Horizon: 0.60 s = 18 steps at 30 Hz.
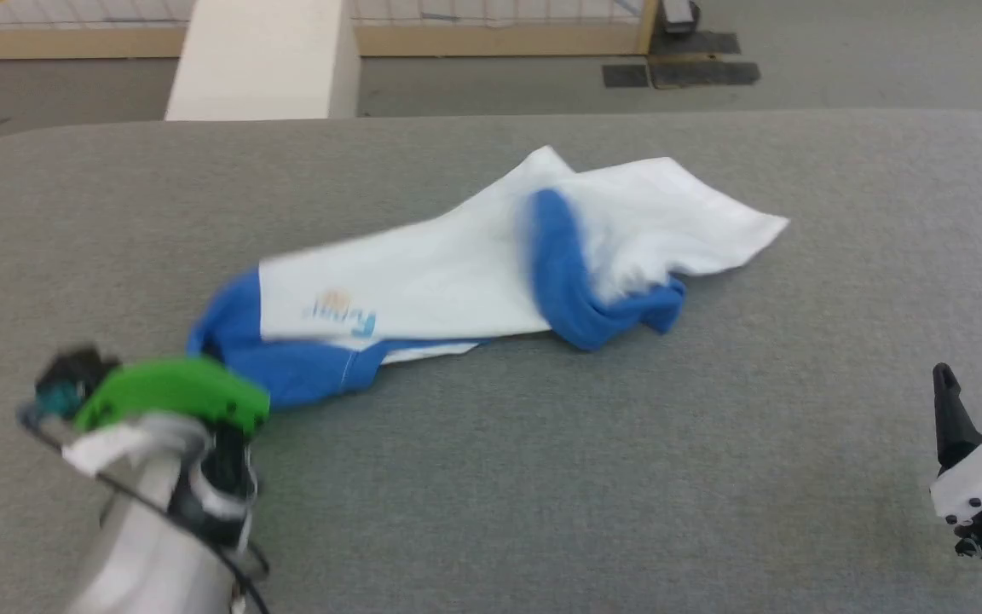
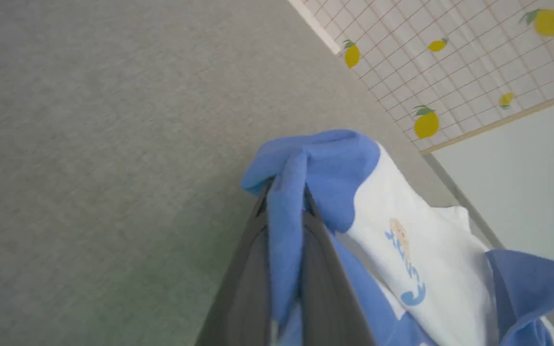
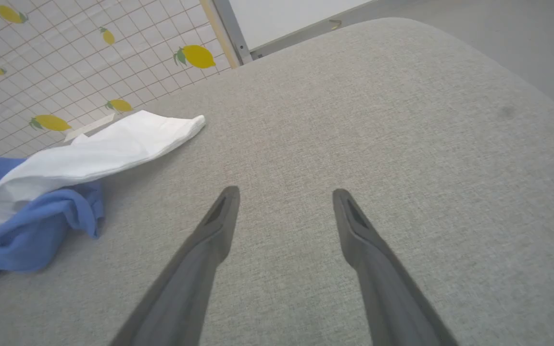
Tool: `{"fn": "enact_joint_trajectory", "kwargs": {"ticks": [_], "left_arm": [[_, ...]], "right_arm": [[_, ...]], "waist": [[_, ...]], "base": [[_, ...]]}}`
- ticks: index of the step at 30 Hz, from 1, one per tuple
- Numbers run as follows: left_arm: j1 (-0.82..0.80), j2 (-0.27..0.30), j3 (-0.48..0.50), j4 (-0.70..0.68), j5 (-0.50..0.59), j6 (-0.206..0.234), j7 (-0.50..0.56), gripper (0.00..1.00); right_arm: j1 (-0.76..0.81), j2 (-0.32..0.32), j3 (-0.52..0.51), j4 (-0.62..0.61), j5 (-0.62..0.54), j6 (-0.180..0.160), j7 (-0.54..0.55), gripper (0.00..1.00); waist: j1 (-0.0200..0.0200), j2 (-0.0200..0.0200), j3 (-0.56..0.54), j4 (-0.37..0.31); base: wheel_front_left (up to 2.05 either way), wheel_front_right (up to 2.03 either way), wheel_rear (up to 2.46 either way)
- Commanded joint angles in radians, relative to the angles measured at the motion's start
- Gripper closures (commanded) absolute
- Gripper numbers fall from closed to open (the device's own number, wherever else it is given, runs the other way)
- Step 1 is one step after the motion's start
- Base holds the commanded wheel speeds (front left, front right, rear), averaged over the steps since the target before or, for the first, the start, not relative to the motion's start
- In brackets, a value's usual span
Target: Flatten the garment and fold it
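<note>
The garment [image 1: 423, 281], a white T-shirt with blue sleeves and a small orange-and-blue logo [image 1: 339, 311], lies crumpled across the middle of the grey table [image 1: 542, 477]. My left arm's green-banded wrist [image 1: 171, 396] sits at the shirt's near-left blue sleeve and covers the fingers from above. In the left wrist view my left gripper [image 2: 284, 192] is shut on a fold of that blue sleeve [image 2: 325, 163], with the logo [image 2: 404, 254] just beyond. My right gripper [image 1: 973, 396] stands open at the table's near right, away from the shirt; its fingers [image 3: 219, 216] hold nothing, and the garment [image 3: 89, 154] lies to their left.
Beyond the table's far edge stand a white block [image 1: 261, 60] and a wood-framed grid panel printed with lemons [image 2: 450, 57]. Dark mats [image 1: 678, 72] lie on the floor behind. Bare grey table surface [image 3: 402, 120] stretches around my right gripper.
</note>
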Motion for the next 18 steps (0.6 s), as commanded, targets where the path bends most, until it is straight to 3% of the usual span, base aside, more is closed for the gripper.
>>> {"fn": "enact_joint_trajectory", "kwargs": {"ticks": [1, 2, 3, 4, 8, 10, 13, 16, 18], "left_arm": [[0.048, -0.006, 0.011, 0.0, -0.016, 0.016, -0.006, 1.0], [0.072, -0.007, 0.016, 0.002, -0.025, 0.022, -0.002, 1.0], [0.093, -0.01, 0.016, -0.001, -0.031, 0.022, 0.002, 0.76], [0.104, -0.016, 0.02, -0.01, -0.04, 0.014, 0.001, 0.0], [0.111, 0.014, -0.002, -0.084, 0.029, -0.054, -0.083, 0.0], [0.108, 0.048, -0.026, -0.139, 0.132, -0.081, -0.133, 0.0], [0.126, 0.075, -0.019, -0.242, 0.348, -0.072, -0.152, 0.0], [0.199, 0.035, 0.027, -0.346, 0.535, -0.074, -0.153, 0.0], [0.244, -0.011, 0.053, -0.388, 0.602, -0.083, -0.153, 0.0]], "right_arm": [[0.018, 0.0, 0.006, -0.007, -0.006, -0.001, 0.005, 0.0], [0.02, 0.0, 0.009, -0.009, -0.007, -0.001, 0.007, 0.0], [0.022, 0.0, 0.014, -0.01, -0.007, -0.001, 0.009, 0.0], [0.024, 0.0, 0.018, -0.012, -0.008, -0.001, 0.011, 0.0], [0.022, 0.0, 0.054, -0.024, -0.006, -0.001, 0.017, 0.0], [0.018, 0.0, 0.082, -0.035, -0.006, -0.001, 0.02, 0.0], [0.004, 0.0, 0.144, -0.057, -0.01, -0.001, 0.032, 0.0], [-0.031, 0.0, 0.225, -0.061, -0.004, -0.001, 0.056, 0.0], [-0.074, 0.0, 0.276, -0.056, -0.02, -0.001, 0.074, 0.0]], "waist": [[0.0, 0.0, -0.031, 0.048], [0.0, 0.0, -0.031, 0.053], [0.0, 0.0, -0.032, 0.058], [0.0, 0.0, -0.032, 0.062], [0.0, 0.0, -0.041, 0.073], [0.0, 0.0, -0.045, 0.075], [0.0, 0.0, -0.044, 0.08], [0.0, 0.0, -0.034, 0.08], [0.0, 0.0, -0.021, 0.081]], "base": [[0.0, 0.0, 0.0], [0.0, 0.0, 0.0], [0.0, 0.0, 0.0], [0.0, 0.0, 0.0], [0.0, 0.0, 0.0], [0.0, 0.0, 0.0], [0.0, 0.0, 0.0], [0.0, 0.0, 0.0], [0.0, 0.0, 0.0]]}}
